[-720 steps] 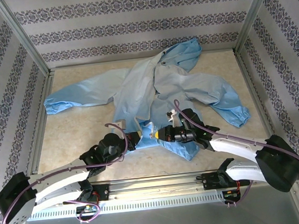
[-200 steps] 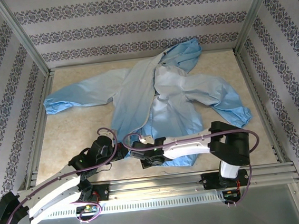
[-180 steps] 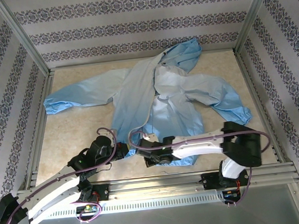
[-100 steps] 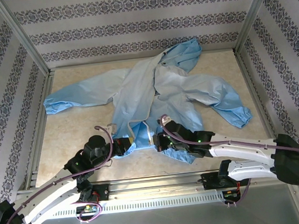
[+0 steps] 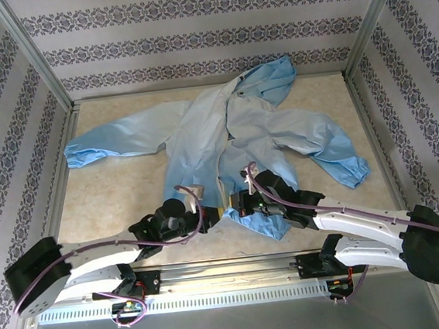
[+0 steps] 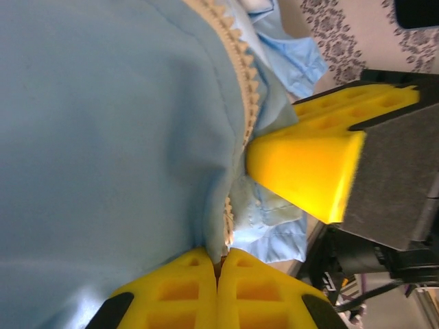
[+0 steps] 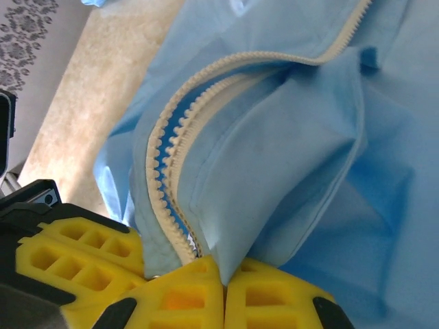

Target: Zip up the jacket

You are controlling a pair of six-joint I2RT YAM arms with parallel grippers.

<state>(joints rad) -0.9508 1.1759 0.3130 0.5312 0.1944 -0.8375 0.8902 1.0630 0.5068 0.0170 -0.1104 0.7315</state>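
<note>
Flat on the pale beige tabletop lies the large, thin, shiny light-blue hooded jacket. It is spread front up, with the hood bunched at the far end and a long sleeve thrown out to each side, both ending in gathered cuffs. Down its front runs the cream toothed zipper strip. In the right wrist view its two rows of teeth lie side by side with a sliver of blue between them, converging at the hem.

And that near hem is where the action is! The left tool has its yellow fingers pressed tight together, and the jacket's hem edge, right beside the teeth, is pinched in the seam between them. Just beside it, nose to nose, the right tool is clamped shut as well. A pointed fold of the blue fabric beside the zipper strip disappears between its yellow pads.

Both white arms reach in low from the jacket's near side, purple cables looping over their wrists. Beyond the jacket's hood and sleeves stands the silver metal frame, and behind that the striped, floral-patterned walls.
</note>
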